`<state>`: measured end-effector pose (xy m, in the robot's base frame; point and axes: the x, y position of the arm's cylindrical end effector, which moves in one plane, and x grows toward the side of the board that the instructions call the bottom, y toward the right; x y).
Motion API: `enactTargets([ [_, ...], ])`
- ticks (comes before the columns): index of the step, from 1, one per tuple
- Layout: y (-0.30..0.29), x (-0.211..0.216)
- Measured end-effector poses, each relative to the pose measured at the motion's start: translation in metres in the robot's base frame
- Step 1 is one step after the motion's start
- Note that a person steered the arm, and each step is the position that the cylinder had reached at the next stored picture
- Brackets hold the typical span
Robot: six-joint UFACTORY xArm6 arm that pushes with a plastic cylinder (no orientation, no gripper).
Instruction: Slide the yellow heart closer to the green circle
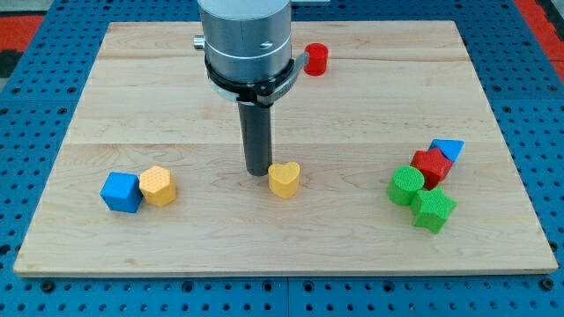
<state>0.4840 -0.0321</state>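
Our rod carries no pincer and holds nothing; my tip (258, 172) rests just left of the yellow heart-shaped block (284, 179), about touching it, mid-board toward the near edge. The green circular block (406, 187) sits well to the right, beside a green star-shaped block (433, 210).

yellow heart (284, 179), green circle (405, 187), red cylinder (316, 59)

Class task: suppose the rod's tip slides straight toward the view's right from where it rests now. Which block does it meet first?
My tip sits just left of the yellow heart, apparently touching it, so the heart comes first. Farther right lies the green circle; depth alignment is uncertain.
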Motion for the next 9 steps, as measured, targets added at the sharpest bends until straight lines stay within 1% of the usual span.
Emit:
enactTargets([
  [1, -0.004, 0.003],
  [2, -0.03, -0.001],
  [3, -0.07, -0.006],
  [4, -0.051, 0.012],
  [5, 0.006, 0.012],
  [6, 0.048, 0.016],
  [7, 0.076, 0.023],
  [8, 0.087, 0.04],
  [9, 0.095, 0.042],
])
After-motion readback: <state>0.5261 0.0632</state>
